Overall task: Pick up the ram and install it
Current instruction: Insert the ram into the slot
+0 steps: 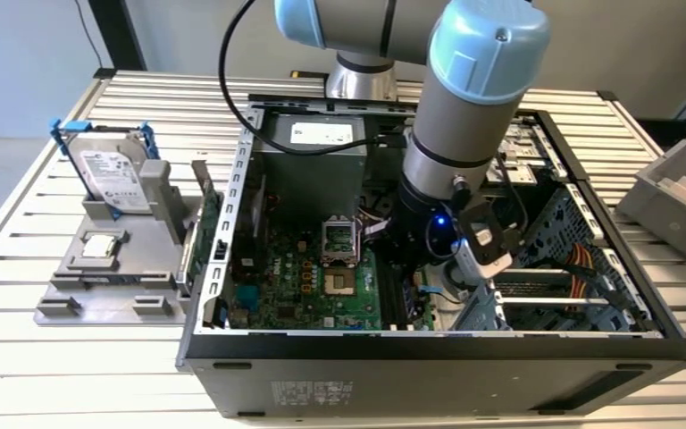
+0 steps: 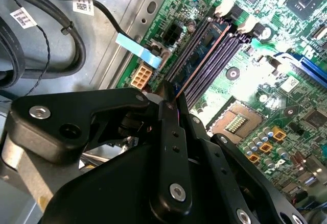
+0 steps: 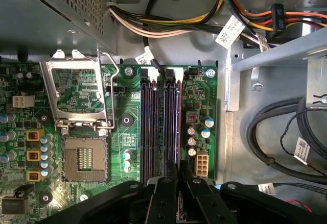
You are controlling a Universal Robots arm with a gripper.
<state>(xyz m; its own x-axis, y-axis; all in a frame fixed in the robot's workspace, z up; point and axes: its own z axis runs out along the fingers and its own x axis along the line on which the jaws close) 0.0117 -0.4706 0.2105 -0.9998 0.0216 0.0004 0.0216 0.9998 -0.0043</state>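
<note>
Thin blue-green circuit-board ram stick (image 2: 207, 48) seated edge-on among long black motherboard slots (image 3: 153, 127), upper centre of the second wrist view; black tool (image 2: 171, 104) closed over its near end; light, stiff, fragile; best held by the long edges.

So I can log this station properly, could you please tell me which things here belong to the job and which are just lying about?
In the job: the ram, the memory slots, the end effector.
Lying about: the hard drive, the grey bin, the processor socket.
</note>
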